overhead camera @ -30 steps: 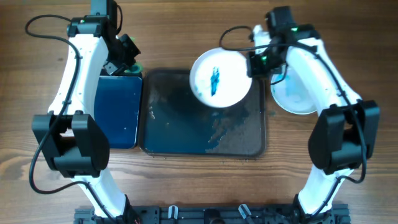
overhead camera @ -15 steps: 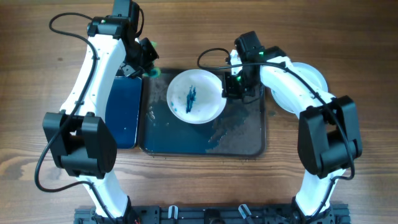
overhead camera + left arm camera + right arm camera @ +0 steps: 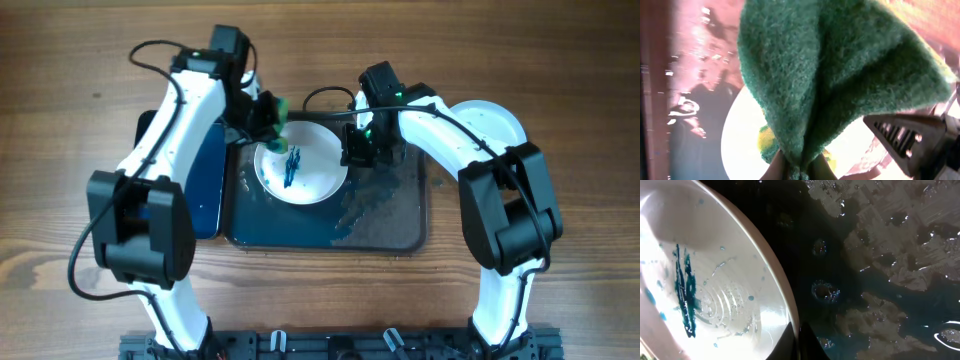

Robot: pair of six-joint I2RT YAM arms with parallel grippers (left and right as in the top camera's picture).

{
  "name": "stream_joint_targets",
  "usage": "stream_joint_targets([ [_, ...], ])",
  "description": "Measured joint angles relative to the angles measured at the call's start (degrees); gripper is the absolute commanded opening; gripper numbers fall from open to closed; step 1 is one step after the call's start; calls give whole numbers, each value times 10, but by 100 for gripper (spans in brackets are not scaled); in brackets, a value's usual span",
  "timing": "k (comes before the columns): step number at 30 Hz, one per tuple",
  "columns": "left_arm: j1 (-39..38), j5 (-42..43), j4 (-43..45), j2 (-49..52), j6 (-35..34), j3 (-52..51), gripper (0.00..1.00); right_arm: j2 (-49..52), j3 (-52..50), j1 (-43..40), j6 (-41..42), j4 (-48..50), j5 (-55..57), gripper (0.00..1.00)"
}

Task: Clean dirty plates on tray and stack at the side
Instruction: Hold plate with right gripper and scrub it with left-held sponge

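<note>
A dirty plate [image 3: 305,165], white with blue-teal streaks, is held over the left half of the wet dark tray [image 3: 385,225]. My right gripper [image 3: 352,150] is shut on its right rim; the rim shows pinched between the fingers in the right wrist view [image 3: 796,340], with the plate [image 3: 705,280] to their left. My left gripper [image 3: 268,115] is shut on a green sponge [image 3: 277,112] at the plate's upper left edge. In the left wrist view the sponge [image 3: 830,75] fills the frame above the plate [image 3: 745,135]. Clean white plates [image 3: 495,125] lie at the right of the tray.
A smaller, narrower dark blue tray [image 3: 205,185] lies left of the big tray, partly under my left arm. The big tray's floor holds water puddles and suds [image 3: 890,260]. Bare wooden table [image 3: 60,120] surrounds everything.
My right gripper has carried the plate leftward and down over the tray. My left gripper has brought the sponge from the small tray to the plate's upper left edge.
</note>
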Motion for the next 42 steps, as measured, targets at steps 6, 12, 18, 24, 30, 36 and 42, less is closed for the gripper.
stream_joint_targets([
  [6, -49, -18, 18, 0, 0, -84, 4, 0, 0, 0, 0, 4, -2, 4],
  [12, -79, -56, 121, -11, -75, -206, 4, 3, -4, 1, -3, 0, 3, 4],
  [18, -79, 16, 206, -18, -12, -228, 4, 4, -4, -6, -2, 3, 18, 4],
  [24, -85, 70, 264, -13, 13, -231, 4, 4, -4, -6, -2, 5, 11, 4],
  [30, -77, -58, 258, -16, -116, -227, 4, 4, -3, 1, 0, 9, -6, 4],
  [36, -75, -179, 205, -23, -183, -218, 4, 4, -4, 0, 0, 9, -8, 4],
  [42, -70, -99, 211, -23, -116, -219, 4, 4, -4, 0, 0, 18, -17, 8],
])
